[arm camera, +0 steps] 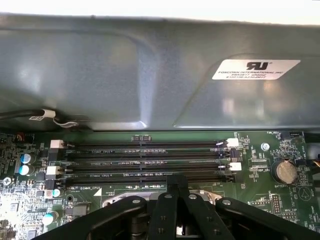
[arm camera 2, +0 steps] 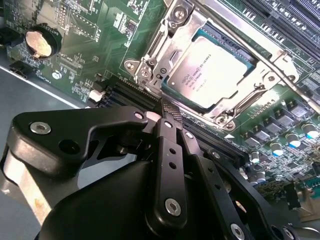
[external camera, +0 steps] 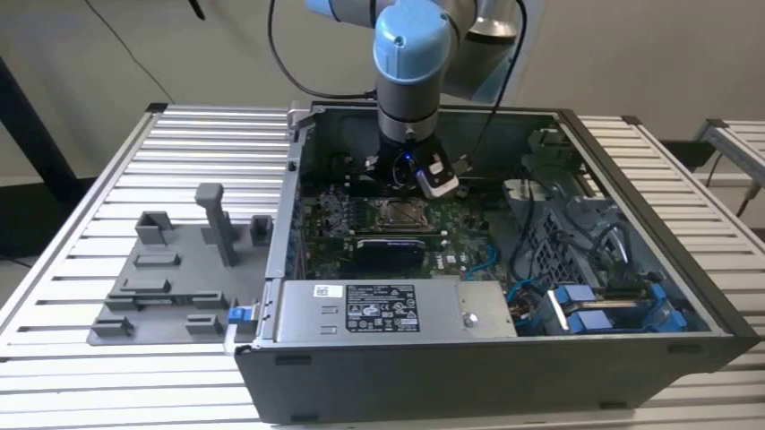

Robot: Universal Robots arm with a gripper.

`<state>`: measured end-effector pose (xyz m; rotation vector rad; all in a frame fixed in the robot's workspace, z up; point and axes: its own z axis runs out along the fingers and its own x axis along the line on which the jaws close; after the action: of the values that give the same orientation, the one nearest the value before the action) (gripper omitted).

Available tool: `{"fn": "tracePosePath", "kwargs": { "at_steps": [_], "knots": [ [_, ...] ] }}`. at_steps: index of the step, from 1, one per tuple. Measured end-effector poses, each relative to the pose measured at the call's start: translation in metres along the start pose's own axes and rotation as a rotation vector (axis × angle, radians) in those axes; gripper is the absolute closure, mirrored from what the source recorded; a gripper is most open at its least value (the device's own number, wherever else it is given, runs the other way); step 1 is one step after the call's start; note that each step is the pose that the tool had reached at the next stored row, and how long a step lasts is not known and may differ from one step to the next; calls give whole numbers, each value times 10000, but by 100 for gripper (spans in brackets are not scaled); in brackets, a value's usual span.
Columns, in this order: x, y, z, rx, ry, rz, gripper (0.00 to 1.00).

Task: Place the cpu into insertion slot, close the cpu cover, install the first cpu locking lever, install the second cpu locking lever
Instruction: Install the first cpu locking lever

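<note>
You had silver-topped square cpu seated in metal-rimmed insertion slot, thin silver cpu cover down; levers unclear. Your black pincer closed, empty.

My gripper: black, satin sheen, bright screw heads. Cpu top: brushed silvery metal. Cpu cover: bare shiny metal. Circuit board: glossy green. Case wall: matt grey sheet metal. Worktop: ribbed pale metal.

Blue-grey arm; black, screw-studded claw
</note>
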<state>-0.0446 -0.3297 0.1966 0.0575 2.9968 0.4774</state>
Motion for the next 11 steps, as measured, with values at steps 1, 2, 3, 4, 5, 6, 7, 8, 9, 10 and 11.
{"fn": "tracePosePath", "kwargs": {
  "at_steps": [1, 2, 3, 4, 5, 6, 7, 8, 9, 10, 11],
  "knots": [
    [0, -2, -1, -4, 0, 0, 89],
    [-1, -7, -3, -2, 2, 1, 89],
    [-1, -13, -5, -8, 2, 2, 89],
    [-1, -20, -7, -16, 1, 3, 89],
    [-1, -25, -8, -21, 0, 3, 89],
    [-1, -25, -8, -21, 0, 3, 89],
    [-2, -25, -8, -22, 1, 5, 89],
    [-4, -25, -8, -24, 2, 4, 89],
    [-8, -25, -7, -26, 2, 3, 89],
    [-11, -25, -6, -27, 2, 3, 89],
    [-14, -25, -6, -29, 1, 4, 89]
  ]
}}
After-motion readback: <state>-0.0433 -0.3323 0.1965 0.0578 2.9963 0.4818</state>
